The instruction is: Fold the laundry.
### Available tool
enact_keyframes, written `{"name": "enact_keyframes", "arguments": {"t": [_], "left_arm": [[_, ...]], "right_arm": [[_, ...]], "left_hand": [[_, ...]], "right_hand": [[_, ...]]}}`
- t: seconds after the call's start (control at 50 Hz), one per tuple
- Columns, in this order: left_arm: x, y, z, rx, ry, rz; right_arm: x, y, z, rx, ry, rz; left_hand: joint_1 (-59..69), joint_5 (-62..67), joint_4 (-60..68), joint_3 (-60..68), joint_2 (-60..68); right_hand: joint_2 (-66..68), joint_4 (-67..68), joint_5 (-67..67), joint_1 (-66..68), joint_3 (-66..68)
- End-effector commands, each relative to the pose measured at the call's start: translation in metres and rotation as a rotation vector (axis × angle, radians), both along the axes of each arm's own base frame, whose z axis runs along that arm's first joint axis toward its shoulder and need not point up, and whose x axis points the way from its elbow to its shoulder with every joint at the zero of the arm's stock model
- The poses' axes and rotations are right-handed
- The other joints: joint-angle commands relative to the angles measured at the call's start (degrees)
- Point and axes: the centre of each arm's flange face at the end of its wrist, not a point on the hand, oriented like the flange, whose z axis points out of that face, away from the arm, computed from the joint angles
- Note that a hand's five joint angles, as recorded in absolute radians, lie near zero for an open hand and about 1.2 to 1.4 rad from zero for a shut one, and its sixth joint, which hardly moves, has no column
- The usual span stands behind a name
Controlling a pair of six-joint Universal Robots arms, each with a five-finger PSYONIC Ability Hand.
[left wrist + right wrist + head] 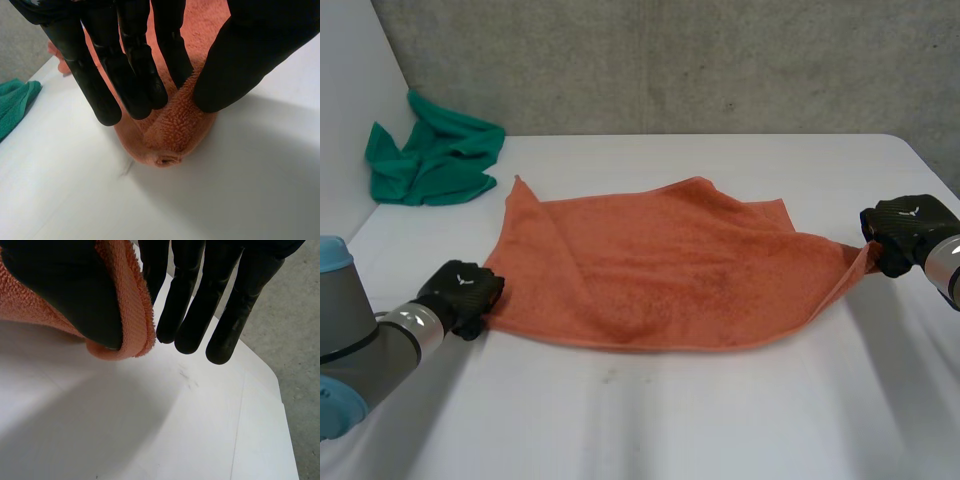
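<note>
Orange towel (660, 265) corners pinched: left robot hand (460, 295), right robot hand (905, 230).

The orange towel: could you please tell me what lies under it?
The white table shows all round the orange towel, which lies on it. The left robot hand and right robot hand each pinch a corner. Anything beneath its middle is covered.

No readable words, labels or numbers (the tiny white mark (468, 277) on the left robot hand (462, 295) is illegible).
</note>
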Motion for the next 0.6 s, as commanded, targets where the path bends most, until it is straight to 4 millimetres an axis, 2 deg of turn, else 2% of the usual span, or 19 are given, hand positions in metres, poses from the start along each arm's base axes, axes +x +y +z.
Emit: {"name": "enact_keyframes", "arguments": {"t": [0.02, 0.08, 0.1, 0.16, 0.18, 0.24, 0.32, 0.4, 0.46, 0.52, 0.56, 0.6], "left_arm": [[0.005, -0.001, 0.017, -0.059, -0.063, 0.053], [0.007, 0.001, 0.044, -0.137, -0.058, 0.074], [0.007, 0.005, 0.059, -0.172, -0.051, 0.082], [0.008, 0.015, 0.08, -0.205, -0.048, 0.089], [0.008, 0.024, 0.094, -0.219, -0.048, 0.089], [0.01, 0.04, 0.116, -0.225, -0.051, 0.092], [0.008, 0.081, 0.145, -0.18, -0.064, 0.074], [0.007, 0.107, 0.157, -0.141, -0.075, 0.043], [0.004, 0.113, 0.158, -0.138, -0.077, 0.027], [0.0, 0.107, 0.154, -0.146, -0.075, 0.013], [-0.004, 0.094, 0.14, -0.114, -0.083, 0.005], [-0.009, 0.082, 0.125, -0.075, -0.091, -0.003]], "right_arm": [[-0.002, 0.0, 0.008, -0.009, 0.028, 0.004], [-0.004, 0.006, 0.021, -0.02, 0.107, 0.033], [-0.004, 0.009, 0.027, -0.028, 0.132, 0.041], [-0.005, 0.023, 0.051, -0.051, 0.237, 0.071], [-0.005, 0.026, 0.056, -0.054, 0.261, 0.08], [-0.009, 0.039, 0.076, -0.052, 0.336, 0.095], [-0.025, 0.056, 0.098, -0.023, 0.399, 0.073], [-0.032, 0.071, 0.11, 0.006, 0.418, 0.076], [-0.03, 0.076, 0.11, 0.017, 0.418, 0.098], [-0.028, 0.079, 0.099, 0.055, 0.411, 0.118], [-0.027, 0.078, 0.091, 0.08, 0.411, 0.126], [-0.027, 0.069, 0.075, 0.124, 0.402, 0.136]], "left_hand": [[15.5, 14.0, 11.4, 12.0, 11.6], [15.5, 14.0, 11.4, 12.0, 11.6], [15.5, 14.0, 11.4, 12.0, 11.6], [15.5, 14.0, 11.4, 12.0, 11.6], [15.5, 14.0, 11.4, 12.0, 11.6], [15.5, 14.0, 11.4, 12.0, 11.6], [15.5, 14.0, 11.4, 12.0, 11.6], [15.5, 14.0, 11.4, 12.0, 11.6], [15.5, 14.0, 11.4, 12.0, 11.6], [15.5, 14.0, 11.4, 12.0, 11.6], [15.5, 14.0, 11.4, 12.0, 11.6], [15.5, 14.0, 11.4, 12.0, 11.6]], "right_hand": [[12.6, 11.8, 12.9, 23.0, 12.6], [12.6, 11.8, 12.9, 23.0, 12.6], [12.6, 11.8, 12.9, 23.0, 12.6], [12.6, 11.8, 12.9, 23.0, 12.6], [12.6, 11.8, 12.9, 23.0, 12.6], [12.6, 11.8, 12.9, 23.0, 12.6], [12.6, 11.8, 12.9, 23.0, 12.6], [12.6, 11.8, 12.9, 23.0, 12.6], [12.6, 11.8, 12.9, 23.0, 12.6], [12.6, 11.8, 12.9, 23.0, 12.6], [12.6, 11.8, 12.9, 23.0, 12.6], [12.6, 11.8, 12.9, 23.0, 12.6]]}}
